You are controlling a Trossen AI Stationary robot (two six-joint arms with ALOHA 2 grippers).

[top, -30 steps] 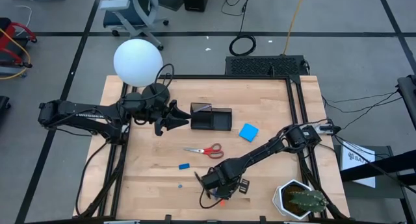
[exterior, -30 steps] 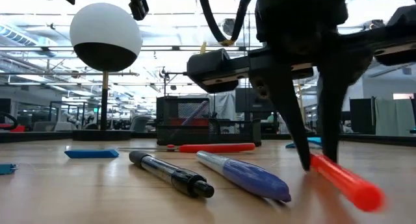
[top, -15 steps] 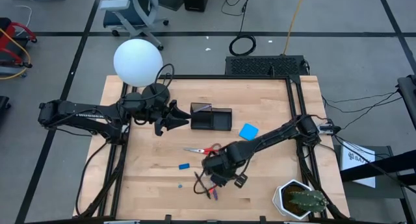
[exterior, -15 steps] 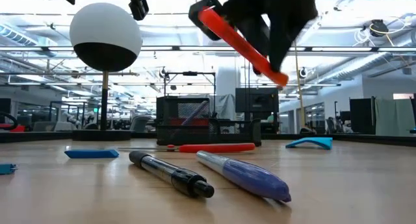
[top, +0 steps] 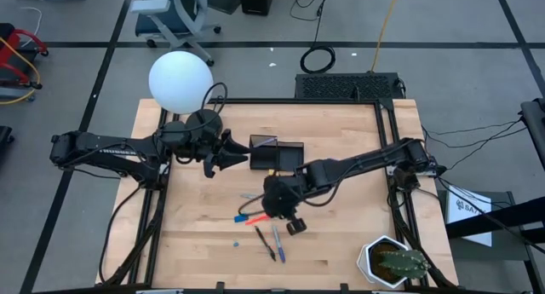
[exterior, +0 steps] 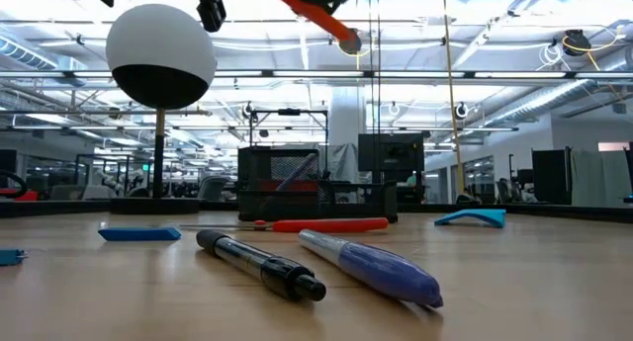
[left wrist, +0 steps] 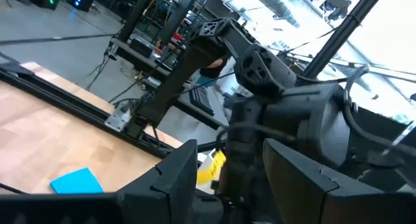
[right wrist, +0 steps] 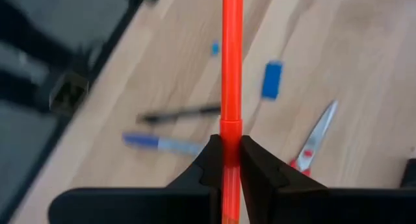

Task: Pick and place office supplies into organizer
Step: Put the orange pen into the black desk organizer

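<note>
My right gripper (top: pixel 271 212) hangs above the middle of the table, shut on an orange pen (right wrist: pixel 231 68). That pen also shows high up in the low view (exterior: pixel 315 9). A black pen (top: pixel 264 242) and a blue pen (top: pixel 278 242) lie flat near the front edge. Red-handled scissors (right wrist: pixel 312 143), a blue eraser piece (right wrist: pixel 272 79) and a tiny blue bit (top: pixel 236 241) lie on the wood. The blue pad (left wrist: pixel 77 182) rests flat. The black organizer (top: pixel 277 156) stands at mid-back. My left gripper (top: pixel 236 154) hovers open just left of it. My right gripper pinches the orange pen between its two fingertips (right wrist: pixel 212 160) at the seam near the pen's middle (right wrist: pixel 231 136). The fingers slant down from above. The pen is lifted clear of the table and tilted, its long free end sticking out past the fingers.
A lamp with a white globe (top: pixel 180 81) and round black base (top: pixel 203 122) stands at the back left. A potted cactus (top: pixel 392 262) sits at the front right corner. Black frame rails (top: pixel 390 141) run along the table's sides.
My right gripper has risen from the front of the table with the orange pen and moved toward the far edge and the organizer, rolling as it went. The pen, which touched the wood before, is now lifted clear and tilted. The black and blue pens stayed put.
</note>
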